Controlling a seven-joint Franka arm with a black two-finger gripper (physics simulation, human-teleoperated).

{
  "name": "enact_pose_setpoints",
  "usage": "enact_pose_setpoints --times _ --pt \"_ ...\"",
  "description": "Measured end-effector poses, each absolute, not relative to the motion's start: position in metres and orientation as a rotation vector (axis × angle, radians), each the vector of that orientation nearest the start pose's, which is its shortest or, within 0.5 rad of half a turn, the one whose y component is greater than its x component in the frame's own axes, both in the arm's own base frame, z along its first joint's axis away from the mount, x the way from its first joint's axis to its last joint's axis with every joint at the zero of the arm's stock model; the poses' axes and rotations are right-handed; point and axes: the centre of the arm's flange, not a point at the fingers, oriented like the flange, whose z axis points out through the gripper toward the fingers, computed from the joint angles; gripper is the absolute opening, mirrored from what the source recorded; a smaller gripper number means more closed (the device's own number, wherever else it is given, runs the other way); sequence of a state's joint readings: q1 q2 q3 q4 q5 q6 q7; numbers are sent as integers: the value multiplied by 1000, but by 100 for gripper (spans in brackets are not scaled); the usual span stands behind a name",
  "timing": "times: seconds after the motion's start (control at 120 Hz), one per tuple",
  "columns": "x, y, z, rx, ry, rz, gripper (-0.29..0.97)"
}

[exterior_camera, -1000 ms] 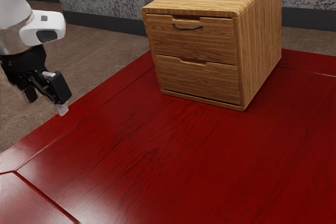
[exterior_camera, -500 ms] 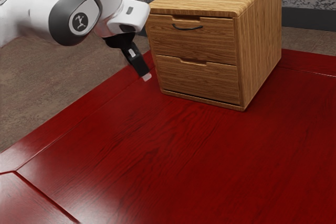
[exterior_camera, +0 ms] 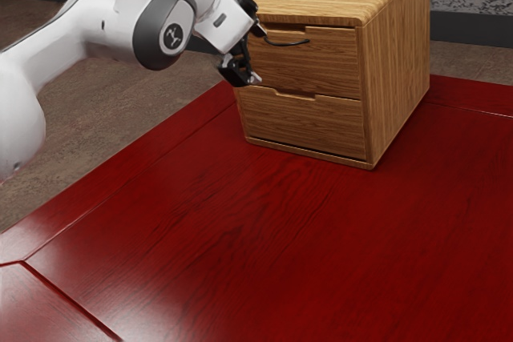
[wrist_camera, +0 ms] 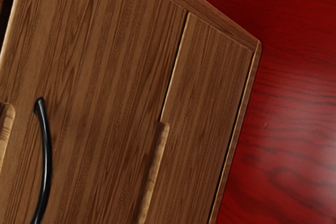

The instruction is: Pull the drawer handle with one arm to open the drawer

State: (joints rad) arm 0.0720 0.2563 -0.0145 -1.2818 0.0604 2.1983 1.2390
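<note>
As a white robot arm (exterior_camera: pixel 120 22) reaches over a red table (exterior_camera: pixel 280 238) toward a wooden cabinet (exterior_camera: pixel 393 62) with 2 drawers, its black gripper (exterior_camera: pixel 243 72) sits in front of the left part of the top drawer, at the height of the handle. Whether the jaws are spread or pressed together cannot be made out, and nothing is seen caught between them. The thin black handle (exterior_camera: pixel 286 41) on the top drawer lies just ahead of the jaws, toward the middle of the drawer face, apart from them and not gripped. In the wrist view the curved handle (wrist_camera: pixel 47 156) stands off the wood grain near the hand, with the lower drawer's panel (wrist_camera: pixel 210 129) and its wooden pull lip (wrist_camera: pixel 152 171) farther from the jaws, and the table beyond the cabinet's foot. Both drawers appear shut, their fronts flush with the cabinet. By this evidence only the approach is made: the jaws must yet be brought onto the handle from 2 sides, closed on it, and drawn straight back from the cabinet before the top drawer can count as open.
</note>
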Motion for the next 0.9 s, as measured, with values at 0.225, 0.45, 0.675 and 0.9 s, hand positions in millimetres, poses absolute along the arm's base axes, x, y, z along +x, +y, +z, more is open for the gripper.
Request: enact_pose_setpoints --times 0.225,0.45,0.675,0.9 --pt "691 51 667 -2053 1593 -629 68" --pt "695 50 655 -1987 1682 -595 68" --pt "701 52 643 -1947 1737 -571 68" --pt "709 59 662 -1896 1713 -640 68"
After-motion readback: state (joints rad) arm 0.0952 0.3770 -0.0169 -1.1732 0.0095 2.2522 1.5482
